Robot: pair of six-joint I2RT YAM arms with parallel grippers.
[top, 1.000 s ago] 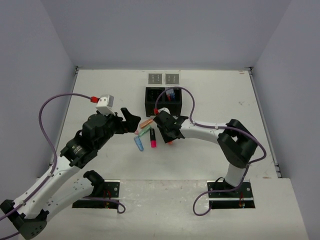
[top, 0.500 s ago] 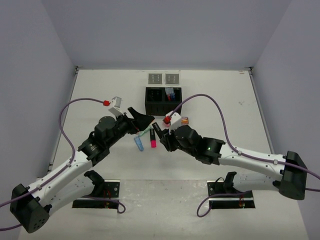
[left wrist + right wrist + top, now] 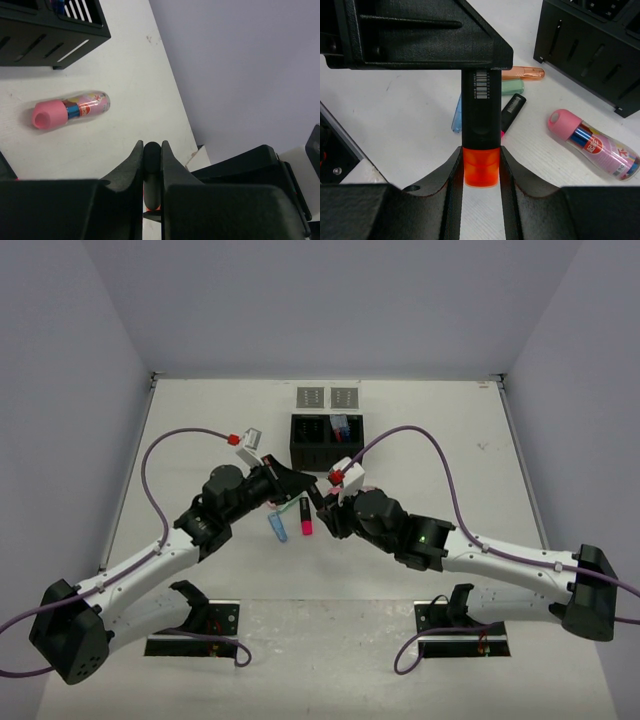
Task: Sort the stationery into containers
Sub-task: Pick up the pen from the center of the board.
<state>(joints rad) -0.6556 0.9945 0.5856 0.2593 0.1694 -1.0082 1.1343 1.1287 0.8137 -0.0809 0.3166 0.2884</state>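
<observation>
Bridging both grippers, the orange highlighter [image 3: 481,115] hung above the table, near the black box [image 3: 590,50]. The right gripper [image 3: 481,156] pinched its orange end; the left gripper [image 3: 151,150] pinched its black end. A clean handover likely needed the left grip firm before the right jaws spread, then a straight withdrawal clear of the loose highlighters [image 3: 512,87] below.

Your right gripper [image 3: 481,167] clamps the orange highlighter [image 3: 481,110] by its bright end; its black end runs under the left gripper [image 3: 481,55]. Behind it on the table [image 3: 405,115] lie salmon [image 3: 522,73], green [image 3: 512,87] and blue [image 3: 456,117] highlighters, and a pink tube [image 3: 592,145] lies near the black box [image 3: 590,45].
</observation>
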